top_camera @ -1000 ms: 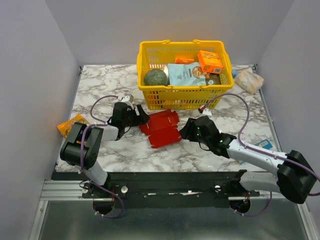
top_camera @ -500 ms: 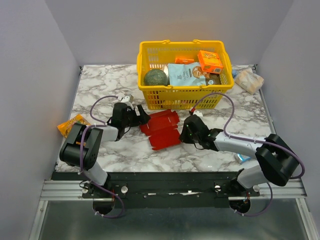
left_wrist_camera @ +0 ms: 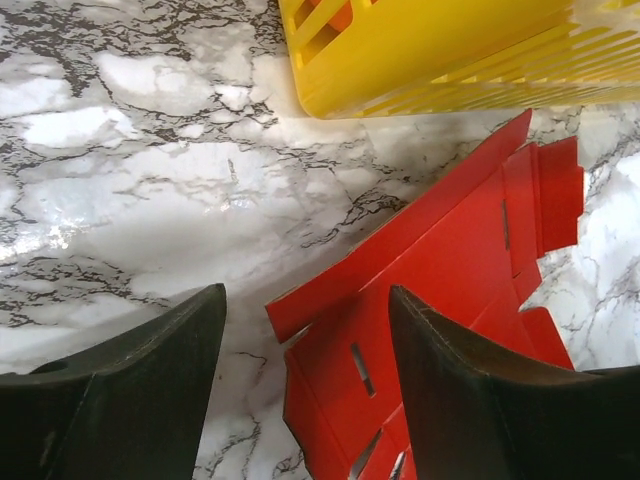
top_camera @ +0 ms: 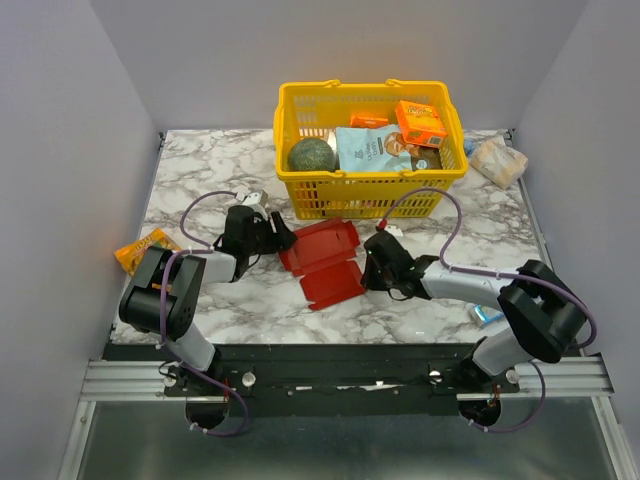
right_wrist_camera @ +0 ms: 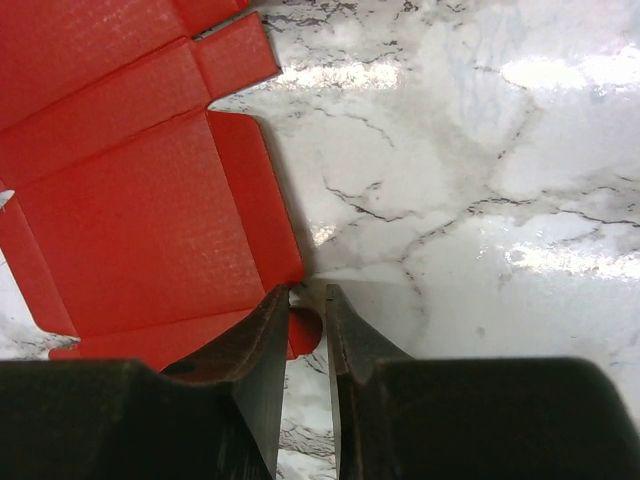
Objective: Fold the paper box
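The paper box is a flat red die-cut sheet lying on the marble table in front of the basket. My left gripper is open at the sheet's left corner. In the left wrist view its fingers straddle that corner of the paper box, and the gripper does not clamp it. My right gripper is at the sheet's right edge with its jaws nearly together. In the right wrist view, the gripper touches a side flap of the paper box. A small rounded red tab shows in the narrow gap.
A yellow basket holding groceries stands just behind the sheet and shows in the left wrist view. An orange snack packet lies at the left edge. A bagged item lies at the back right. A blue packet lies under the right arm.
My right arm has moved down and its gripper has reached the sheet's right edge. The near half of the sheet has shifted slightly. My left gripper has stayed put.
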`<action>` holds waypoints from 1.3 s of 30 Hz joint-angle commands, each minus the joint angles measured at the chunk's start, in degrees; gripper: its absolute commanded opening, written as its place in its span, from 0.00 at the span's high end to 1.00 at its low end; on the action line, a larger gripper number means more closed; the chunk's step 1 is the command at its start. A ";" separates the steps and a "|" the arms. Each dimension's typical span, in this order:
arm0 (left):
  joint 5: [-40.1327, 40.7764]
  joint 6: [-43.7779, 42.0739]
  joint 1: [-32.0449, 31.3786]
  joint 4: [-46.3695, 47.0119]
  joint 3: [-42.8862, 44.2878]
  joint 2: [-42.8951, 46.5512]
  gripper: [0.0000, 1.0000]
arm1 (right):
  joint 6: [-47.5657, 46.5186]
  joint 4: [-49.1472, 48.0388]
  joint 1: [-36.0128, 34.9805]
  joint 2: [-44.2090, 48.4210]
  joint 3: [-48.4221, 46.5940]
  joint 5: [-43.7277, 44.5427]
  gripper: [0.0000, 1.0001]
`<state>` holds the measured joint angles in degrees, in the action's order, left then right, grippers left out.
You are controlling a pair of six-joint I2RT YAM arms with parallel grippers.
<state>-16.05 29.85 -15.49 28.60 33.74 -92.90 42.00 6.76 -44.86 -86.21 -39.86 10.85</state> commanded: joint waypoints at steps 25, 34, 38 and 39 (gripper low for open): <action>-2.84 -5.14 0.19 1.81 1.42 0.35 0.52 | 0.19 1.94 0.30 -1.59 -1.36 1.19 0.72; -2.58 -5.50 0.19 2.51 1.25 0.62 0.59 | 0.19 1.94 0.30 -1.59 -1.28 0.93 0.72; -2.58 -5.41 0.19 3.04 1.24 0.53 0.68 | 0.10 1.85 0.30 -1.59 -1.28 0.93 0.72; -2.67 -5.59 0.19 3.04 1.24 0.53 0.71 | 0.10 1.85 0.30 -1.59 -1.28 0.93 0.72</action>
<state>-18.70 25.21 -15.49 30.30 34.28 -92.90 42.00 6.81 -44.86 -86.67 -40.27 10.87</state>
